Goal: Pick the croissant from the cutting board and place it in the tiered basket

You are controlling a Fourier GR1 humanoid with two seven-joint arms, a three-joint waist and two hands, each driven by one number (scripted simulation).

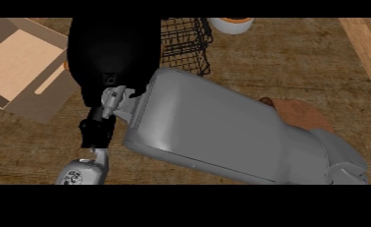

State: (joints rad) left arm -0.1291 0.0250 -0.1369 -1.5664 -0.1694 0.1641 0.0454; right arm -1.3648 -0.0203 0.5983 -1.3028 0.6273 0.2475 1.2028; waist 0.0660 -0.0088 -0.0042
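My grey forearm filled the view, its black hand reaching beside the tiered basket. I couldn't tell whether my fingers were spread or holding anything.

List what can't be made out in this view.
- Croissant: not identifiable; the grey forearm covers the middle of the counter.
- Right robot hand: a dark mass in the head view; whether it holds anything cannot be told.
- Tiered basket: its left part is hidden by the robot hand, its top cut off.
- White and orange thing: cut off at the upper edge.

Dim, even light; soft faint shadows.
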